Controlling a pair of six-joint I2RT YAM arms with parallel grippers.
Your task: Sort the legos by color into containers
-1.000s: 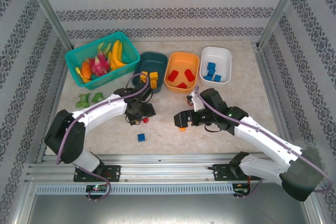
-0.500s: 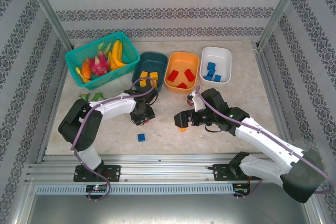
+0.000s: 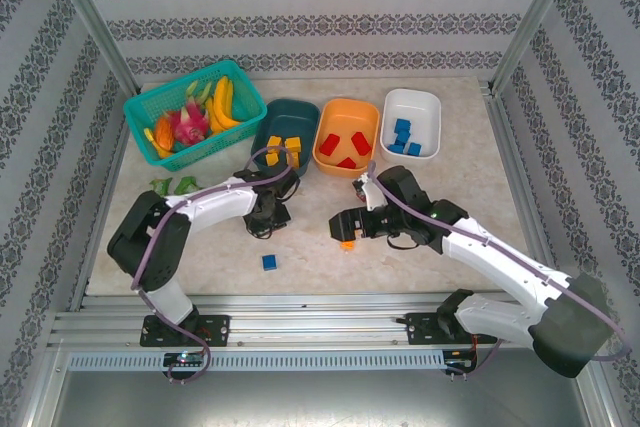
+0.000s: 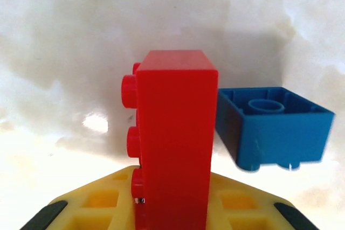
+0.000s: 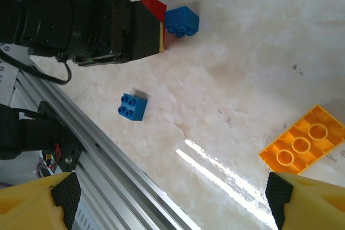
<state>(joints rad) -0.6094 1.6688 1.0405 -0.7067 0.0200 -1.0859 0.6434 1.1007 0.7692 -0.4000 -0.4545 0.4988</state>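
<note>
The red brick [image 4: 175, 133] lies on its side in the left tool [image 3: 270, 221]. The tool's yellow fingers [image 4: 86, 211] are closed on the brick's near part. Its studs point to the left in the left wrist view, and its smooth long face is turned toward the camera.

An overturned blue brick [image 4: 269, 127] lies just beside the red one on the right, showing its hollow underside. It crowds that side of the red brick, and whether the two touch cannot be told. Both are low over the counter [image 3: 480, 197], in front of the dark teal tub [image 3: 262, 132].

The right tool [image 5: 172, 195] hovers with its jaws spread wide and nothing between them. An orange brick [image 5: 304, 144] lies flat on the counter just beyond its right finger, studs down. A second blue brick [image 5: 132, 106] lies alone near the counter's front edge, well apart from the others, with open counter around it.

At the back of the counter:
- The dark teal tub holds orange-yellow bricks [image 3: 285, 147].
- The orange tub [image 3: 372, 112] holds red bricks [image 3: 345, 143].
- The white tub [image 3: 430, 107] holds blue bricks [image 3: 403, 137].

A teal mesh basket [image 3: 150, 107] of toy fruit [image 3: 200, 107] stands to the left of the tubs. Green wrapped pieces [image 3: 172, 185] lie in front of it, beside the left arm.
</note>
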